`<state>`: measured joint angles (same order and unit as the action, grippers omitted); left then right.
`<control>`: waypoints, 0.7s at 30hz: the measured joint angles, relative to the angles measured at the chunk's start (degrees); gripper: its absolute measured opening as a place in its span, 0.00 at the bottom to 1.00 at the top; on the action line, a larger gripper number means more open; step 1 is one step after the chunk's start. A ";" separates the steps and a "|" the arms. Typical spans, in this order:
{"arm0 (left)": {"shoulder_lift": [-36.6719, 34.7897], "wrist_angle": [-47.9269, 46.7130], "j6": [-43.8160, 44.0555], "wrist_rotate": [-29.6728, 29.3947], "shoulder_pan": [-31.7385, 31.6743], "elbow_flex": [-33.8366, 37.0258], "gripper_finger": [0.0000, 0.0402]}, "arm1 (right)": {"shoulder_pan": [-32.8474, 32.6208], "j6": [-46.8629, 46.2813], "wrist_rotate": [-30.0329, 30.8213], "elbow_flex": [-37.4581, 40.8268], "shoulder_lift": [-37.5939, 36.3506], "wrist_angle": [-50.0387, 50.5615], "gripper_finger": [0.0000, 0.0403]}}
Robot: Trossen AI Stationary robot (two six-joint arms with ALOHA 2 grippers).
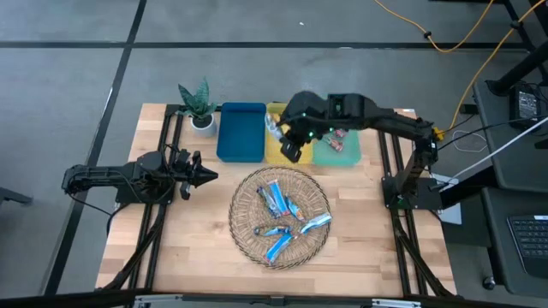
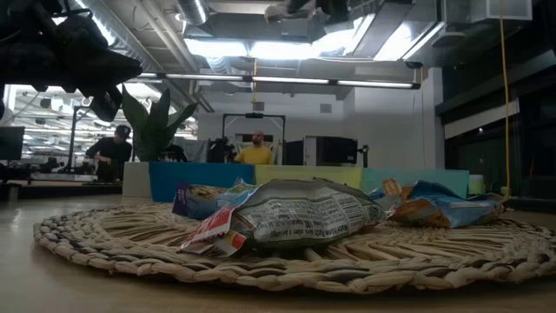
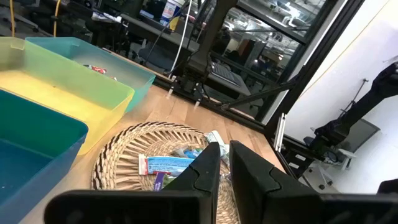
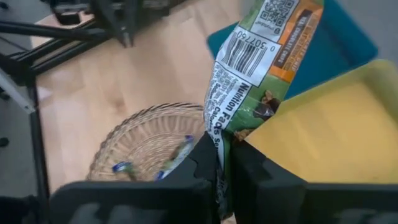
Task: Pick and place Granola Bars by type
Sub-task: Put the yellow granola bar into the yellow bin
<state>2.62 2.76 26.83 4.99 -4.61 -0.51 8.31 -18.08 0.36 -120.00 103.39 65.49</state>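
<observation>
- Right gripper (image 4: 217,171) over the yellow rectangular plastic tray (image 4: 323,134) by the table's far edge, fingers pinching a green-and-orange wrapped granola bar (image 4: 258,68); barcode readable in right wrist view only.
- Left gripper (image 1: 204,177) near the left edge, fingers pressed together, empty.
- Remaining shiny blue bars (image 1: 278,201) in the round woven wicker basket (image 1: 244,231), mid-table.

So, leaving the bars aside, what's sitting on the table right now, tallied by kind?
Rectangular plastic trays: 3 (blue tray, yellow tray, green tray)
Round woven wicker basket: 1
Small green potted plant: 1
Total: 5
</observation>
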 joint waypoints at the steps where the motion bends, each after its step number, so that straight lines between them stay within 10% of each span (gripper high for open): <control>1: -0.01 -0.01 0.00 0.01 -0.01 0.00 0.08 | 1.04 0.67 -0.01 -0.03 -0.02 0.06 0.08; 21: -0.01 -0.02 0.00 0.01 0.01 0.00 0.08 | 26.10 21.51 -8.02 0.34 1.26 0.66 0.06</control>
<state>2.61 2.74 26.83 4.99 -4.60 -0.51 34.41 3.42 -7.66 -119.66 104.66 66.15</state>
